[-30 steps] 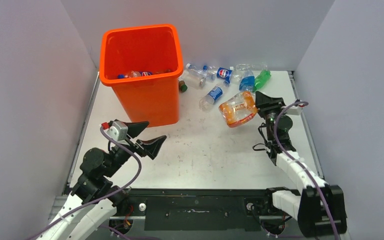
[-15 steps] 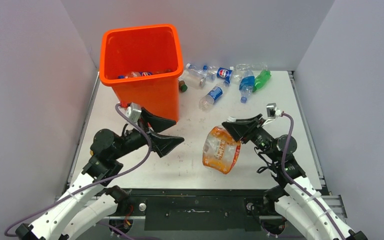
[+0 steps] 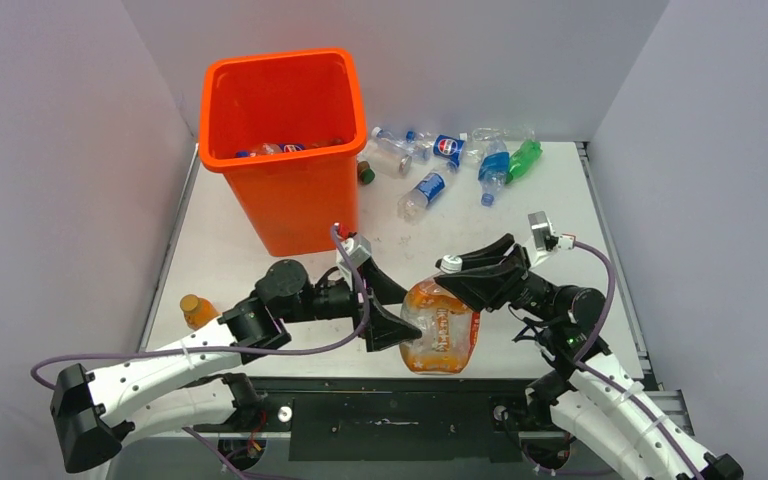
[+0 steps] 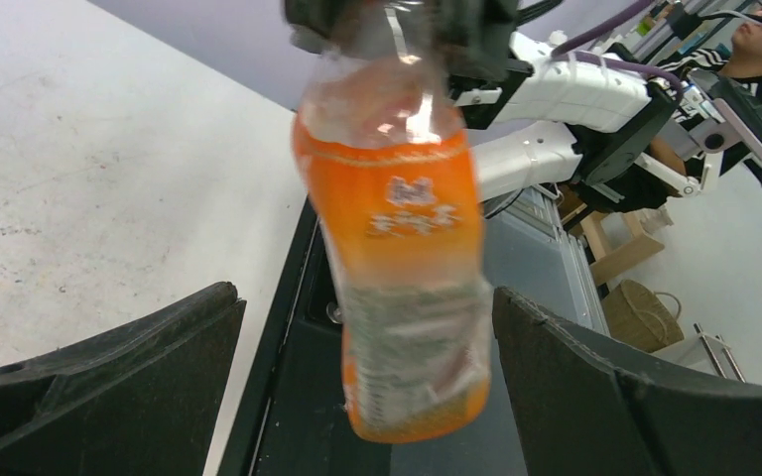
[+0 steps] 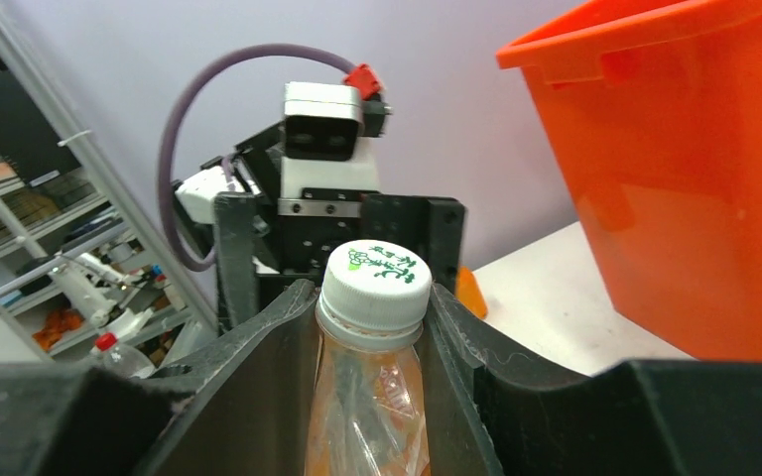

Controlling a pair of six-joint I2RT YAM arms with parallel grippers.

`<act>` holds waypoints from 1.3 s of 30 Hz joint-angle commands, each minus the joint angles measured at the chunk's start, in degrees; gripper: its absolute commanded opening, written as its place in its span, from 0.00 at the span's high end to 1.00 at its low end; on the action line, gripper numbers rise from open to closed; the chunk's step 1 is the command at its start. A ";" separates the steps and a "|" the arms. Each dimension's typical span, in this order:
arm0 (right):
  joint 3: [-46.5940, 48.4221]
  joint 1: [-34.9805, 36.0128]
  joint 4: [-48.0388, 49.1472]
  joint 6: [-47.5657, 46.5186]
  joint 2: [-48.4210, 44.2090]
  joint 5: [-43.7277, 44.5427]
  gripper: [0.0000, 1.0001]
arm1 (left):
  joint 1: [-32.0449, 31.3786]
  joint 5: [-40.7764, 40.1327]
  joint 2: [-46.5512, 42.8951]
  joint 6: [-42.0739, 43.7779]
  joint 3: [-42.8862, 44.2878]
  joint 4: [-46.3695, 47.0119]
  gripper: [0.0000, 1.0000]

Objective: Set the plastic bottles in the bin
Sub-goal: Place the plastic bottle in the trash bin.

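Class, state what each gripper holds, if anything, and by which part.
The right gripper holds the orange bottle by its neck; the left gripper holds nothing.

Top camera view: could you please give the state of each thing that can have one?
large bottle: hanging cap-up, gripped at the neck.
right gripper: shut on the large bottle.
left gripper: open, fingers either side of the large bottle.
bin: upright, some bottles inside.
loose bottles: lying on the table.

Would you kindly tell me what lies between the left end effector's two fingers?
The orange-labelled bottle, hanging by its neck from the right end effector. The left wrist view shows it plainly, with the open fingers flanking it.
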 commanded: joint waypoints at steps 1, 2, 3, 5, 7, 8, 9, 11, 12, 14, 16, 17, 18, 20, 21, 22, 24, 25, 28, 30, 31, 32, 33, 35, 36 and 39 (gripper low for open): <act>1.64 3.08 6.29 -0.45 0.63 -0.05 0.95 | -1.07 -3.72 1.50 1.21 1.82 4.47 0.04; 1.68 3.73 5.44 -1.21 0.55 0.28 0.95 | -1.15 -3.24 2.12 0.75 1.83 5.05 0.04; 1.67 4.34 4.80 -1.89 0.53 0.69 0.95 | -1.24 -2.56 2.62 0.22 1.79 5.84 0.04; 1.74 5.38 3.28 -3.20 0.30 1.80 0.95 | -1.64 -1.32 3.52 -0.63 1.82 7.10 0.04; 2.20 6.40 1.32 -4.70 0.46 2.93 0.95 | -1.76 -0.33 4.53 -1.48 2.26 7.62 0.01; 2.66 6.91 -0.48 -5.87 0.54 4.08 0.95 | -1.78 -0.45 5.06 -1.72 2.67 7.23 0.05; 3.10 7.42 -2.46 -7.15 0.72 4.95 0.95 | -1.79 -0.86 5.46 -1.77 3.09 6.58 0.11; 3.86 8.56 -5.27 -9.24 0.95 6.21 0.95 | -1.94 -0.66 6.19 -1.84 3.60 6.33 0.20; 4.21 9.06 -6.80 -10.03 1.06 6.68 0.95 | -2.10 -0.42 6.42 -1.97 3.60 6.78 0.25; 4.58 10.11 -8.26 -11.15 1.26 7.84 0.95 | -2.38 -0.12 6.70 -2.55 3.31 8.24 0.33; 4.81 11.03 -9.04 -11.84 1.38 8.48 0.95 | -2.69 0.12 6.90 -3.01 3.07 9.63 0.46; 5.02 11.31 -9.83 -12.28 1.34 9.07 0.95 | -2.81 -0.10 6.94 -3.10 3.00 10.08 0.52; 5.27 11.65 -10.75 -12.54 1.28 9.87 0.95 | -2.88 -0.50 6.80 -3.11 2.84 10.50 0.59; 5.79 12.12 -12.50 -13.18 0.94 11.10 0.93 | -2.89 -2.08 5.94 -2.98 2.05 11.51 0.71; 6.13 12.21 -13.30 -13.47 0.70 11.39 0.85 | -2.87 -3.20 5.26 -2.97 1.46 12.13 0.74; 6.41 12.23 -13.94 -13.57 0.32 11.54 0.69 | -2.86 -4.17 4.45 -2.96 0.79 12.90 0.77; 6.88 12.36 -15.80 -13.97 -0.89 12.27 0.34 | -2.86 -5.87 2.45 -3.00 -0.56 15.24 0.82; 7.07 12.32 -17.05 -14.29 -1.73 13.02 0.24 | -2.85 -6.86 1.44 -3.27 -1.53 16.56 0.83; 6.97 12.40 -21.38 -15.41 -5.14 14.96 0.05 | -2.84 -9.91 -1.83 -3.42 -3.19 19.92 0.87; 6.23 12.39 -23.23 -15.43 -7.17 15.34 0.05 | -2.85 -11.81 -3.70 -3.20 -3.47 21.06 0.89; 5.68 12.42 -23.59 -15.12 -8.05 15.06 0.07 | -2.90 -12.54 -4.26 -3.09 -3.33 21.32 0.90; 5.03 12.46 -23.34 -14.65 -8.61 14.34 0.09 | -2.85 -13.07 -4.52 -2.91 -3.02 21.31 0.91; 4.32 12.43 -22.85 -13.99 -9.06 13.32 0.09 | -2.82 -13.26 -4.60 -2.72 -2.54 21.01 0.92; 2.64 12.43 -20.07 -11.75 -9.50 10.77 0.09 | -2.83 -13.08 -4.21 -2.29 -1.18 19.88 0.93; 1.78 12.46 -18.32 -10.54 -9.37 9.16 0.09 | -2.83 -12.82 -3.92 -2.13 -0.63 19.40 0.93; 0.11 12.40 -12.92 -7.50 -7.87 5.92 0.07 | -2.84 -12.06 -3.19 -2.01 0.13 18.82 0.94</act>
